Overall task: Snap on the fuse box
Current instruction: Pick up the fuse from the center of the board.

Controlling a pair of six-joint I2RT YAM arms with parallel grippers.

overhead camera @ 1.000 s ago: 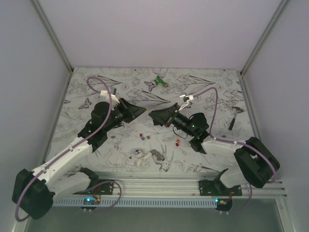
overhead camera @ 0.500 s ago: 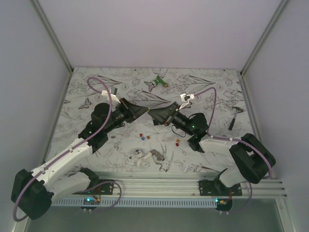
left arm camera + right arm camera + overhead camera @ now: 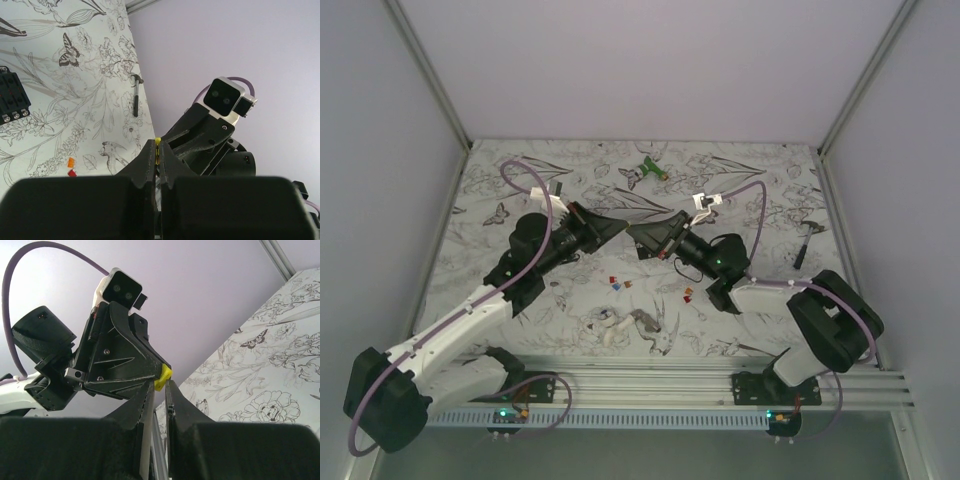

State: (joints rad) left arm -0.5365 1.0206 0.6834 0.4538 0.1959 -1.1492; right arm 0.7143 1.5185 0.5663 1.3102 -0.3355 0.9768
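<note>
Above the middle of the table my two grippers meet tip to tip. My left gripper (image 3: 620,228) (image 3: 157,150) is shut on a small yellow fuse (image 3: 158,144). My right gripper (image 3: 634,234) (image 3: 160,386) has its fingertips drawn in on the free end of the same yellow fuse (image 3: 163,377), which fills the narrow gap between them. The fuse box (image 3: 10,97), a black slotted block with screws, lies on the table at the left edge of the left wrist view, apart from both grippers. In the top view I cannot make it out.
A green plastic object (image 3: 645,170) lies at the back. Tiny coloured fuses (image 3: 618,284) lie below the grippers, with more fuses (image 3: 688,293) to their right. A white-and-grey clump (image 3: 630,325) sits near the front. A small hammer (image 3: 807,240) (image 3: 136,95) lies at the right.
My right gripper has slid a little left to meet the left gripper's tips, and its jaws have narrowed onto the yellow fuse. The left arm has hardly moved.
</note>
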